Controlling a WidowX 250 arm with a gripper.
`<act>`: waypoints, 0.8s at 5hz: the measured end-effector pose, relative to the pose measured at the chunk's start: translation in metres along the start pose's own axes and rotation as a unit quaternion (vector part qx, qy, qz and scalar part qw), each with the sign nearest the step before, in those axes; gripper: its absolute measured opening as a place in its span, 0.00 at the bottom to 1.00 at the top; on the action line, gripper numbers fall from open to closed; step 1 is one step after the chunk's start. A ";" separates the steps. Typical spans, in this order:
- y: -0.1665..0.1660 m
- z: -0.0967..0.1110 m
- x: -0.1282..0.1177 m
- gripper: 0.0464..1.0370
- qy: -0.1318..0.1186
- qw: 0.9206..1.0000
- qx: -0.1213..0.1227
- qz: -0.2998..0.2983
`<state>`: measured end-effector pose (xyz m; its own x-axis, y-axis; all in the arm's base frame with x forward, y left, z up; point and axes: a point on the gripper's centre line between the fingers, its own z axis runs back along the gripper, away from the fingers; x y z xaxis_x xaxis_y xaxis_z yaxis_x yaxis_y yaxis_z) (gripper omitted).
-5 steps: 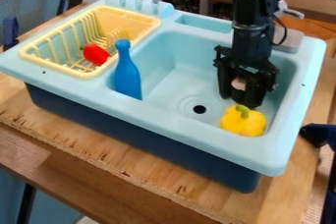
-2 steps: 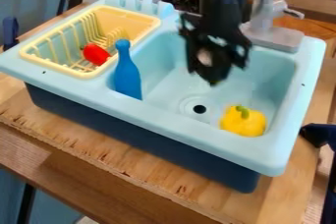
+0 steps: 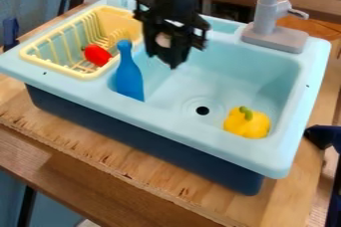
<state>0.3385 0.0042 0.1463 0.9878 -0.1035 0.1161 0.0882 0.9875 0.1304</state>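
The black gripper (image 3: 164, 58) hangs over the left part of the sink basin, above and to the right of the blue bottle (image 3: 128, 74). It is shut on a small pale pinkish object (image 3: 163, 40), mostly hidden by the fingers. The bottle stands upright at the basin's left side. A yellow bell pepper (image 3: 246, 123) lies in the front right corner of the basin, right of the drain. In the yellow drying rack (image 3: 80, 75) on the left rests a red pepper (image 3: 98, 55).
The light blue sink (image 3: 206, 139) stands on a wooden table (image 3: 150, 176). A grey faucet (image 3: 273, 34) rises from the sink's back right edge. The rack's raised rim borders the basin on the left. A dark blue object (image 3: 323, 136) is at the right edge.
From the basin's right side, above the yellow pepper, the gripper has moved left and up toward the rack side, carrying the pale object. Bottle and peppers have stayed put.
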 end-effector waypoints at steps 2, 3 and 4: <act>0.011 -0.026 0.009 0.47 0.008 0.999 -0.037 0.022; 0.007 -0.040 0.019 0.47 0.017 0.998 -0.056 0.017; -0.006 -0.050 0.029 0.47 0.032 0.997 -0.064 -0.005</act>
<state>0.3729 0.0013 0.0995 0.9925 -0.1107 0.0521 0.1107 0.9939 0.0032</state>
